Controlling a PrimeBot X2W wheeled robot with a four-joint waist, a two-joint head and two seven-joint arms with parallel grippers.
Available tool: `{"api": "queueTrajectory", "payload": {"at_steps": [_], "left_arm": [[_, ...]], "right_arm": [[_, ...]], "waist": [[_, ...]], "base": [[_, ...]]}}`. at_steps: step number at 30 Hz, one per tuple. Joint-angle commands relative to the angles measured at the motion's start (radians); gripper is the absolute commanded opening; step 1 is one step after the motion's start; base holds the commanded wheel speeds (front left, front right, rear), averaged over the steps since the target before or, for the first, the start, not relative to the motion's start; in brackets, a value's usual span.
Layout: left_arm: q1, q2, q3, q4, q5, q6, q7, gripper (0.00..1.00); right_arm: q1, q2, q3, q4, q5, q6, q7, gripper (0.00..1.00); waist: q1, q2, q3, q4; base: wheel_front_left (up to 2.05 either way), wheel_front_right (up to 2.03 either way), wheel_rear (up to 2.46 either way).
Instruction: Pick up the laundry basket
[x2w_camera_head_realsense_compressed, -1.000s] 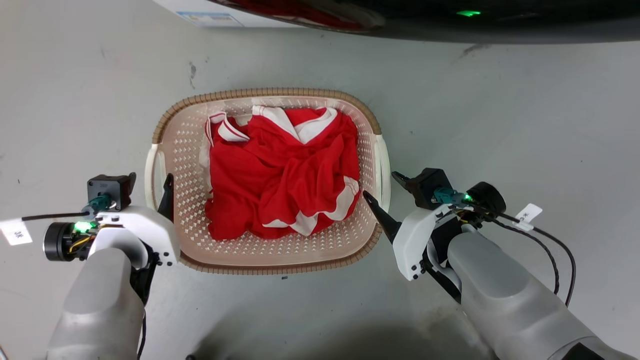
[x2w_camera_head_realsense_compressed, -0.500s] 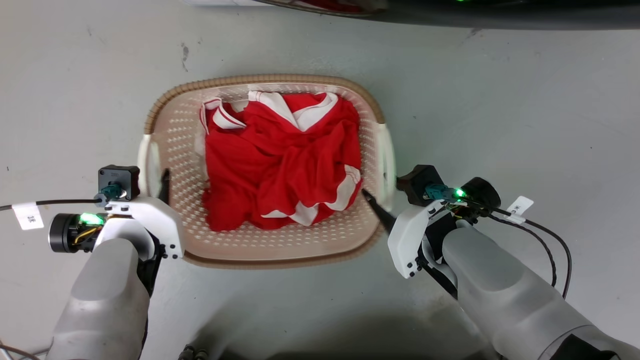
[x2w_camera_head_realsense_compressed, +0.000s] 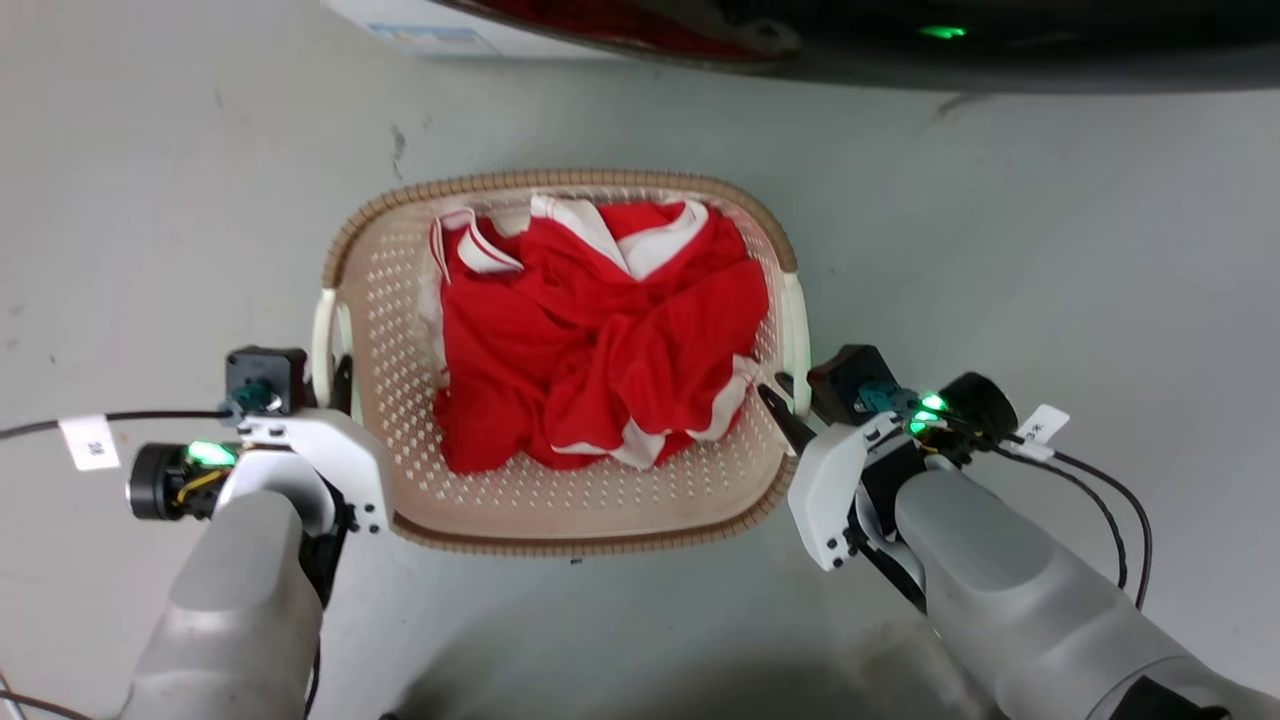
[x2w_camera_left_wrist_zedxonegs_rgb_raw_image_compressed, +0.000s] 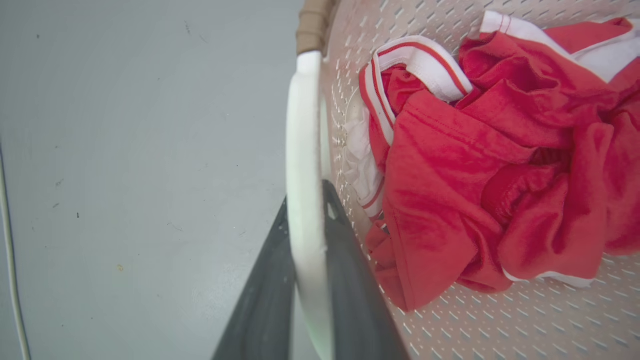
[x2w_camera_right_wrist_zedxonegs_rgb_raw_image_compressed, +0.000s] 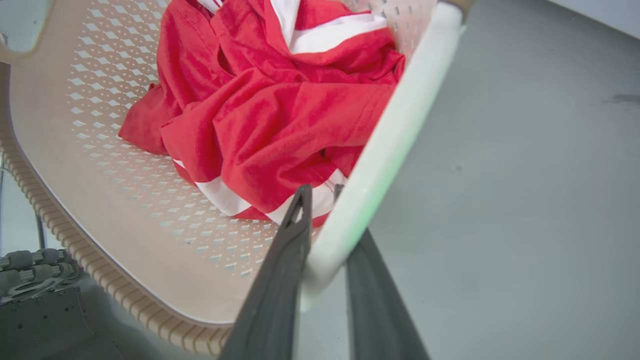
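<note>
The laundry basket (x2w_camera_head_realsense_compressed: 400, 400), cream and perforated with a brown woven-look rim, stands on the grey floor between my arms. A crumpled red and white garment (x2w_camera_head_realsense_compressed: 600, 360) lies inside. My left gripper (x2w_camera_head_realsense_compressed: 335, 385) is shut on the white left handle (x2w_camera_left_wrist_zedxonegs_rgb_raw_image_compressed: 302, 125), one dark finger on each side of it. On the other side, my right gripper (x2w_camera_head_realsense_compressed: 790, 400) is shut on the white right handle (x2w_camera_right_wrist_zedxonegs_rgb_raw_image_compressed: 400, 115), inner finger (x2w_camera_right_wrist_zedxonegs_rgb_raw_image_compressed: 295, 225) inside the basket wall, outer finger under the handle. Whether the basket is off the floor I cannot tell.
A dark curved washing machine front (x2w_camera_head_realsense_compressed: 1000, 55) with a green light runs along the top of the head view. Bare grey floor lies left and right of the basket. My wheeled base (x2w_camera_right_wrist_zedxonegs_rgb_raw_image_compressed: 30, 270) shows below the basket's near rim. A thin cable (x2w_camera_left_wrist_zedxonegs_rgb_raw_image_compressed: 10, 250) lies on the floor.
The right gripper's fingers, spread either side of the right handle a second ago, have closed on it. The left gripper closed on its handle. The head camera has shifted.
</note>
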Motion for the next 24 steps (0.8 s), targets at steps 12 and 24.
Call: {"api": "queueTrajectory", "payload": {"at_steps": [12,24], "left_arm": [[0.058,-0.067,-0.158,0.076,-0.102,-0.008,-0.003,0.0],[0.1,-0.085,-0.323,0.112,-0.246,-0.008,0.119,0.0]], "right_arm": [[0.063,0.024,0.083,0.027,0.093,0.003,0.02,0.0],[0.117,0.022,0.135,0.077,0.201,0.003,0.13,0.0]], "waist": [[0.0,0.0,-0.25,-0.023],[0.0,0.0,-0.453,-0.056]], "base": [[0.0,0.0,0.0],[0.0,0.0,0.0]]}}
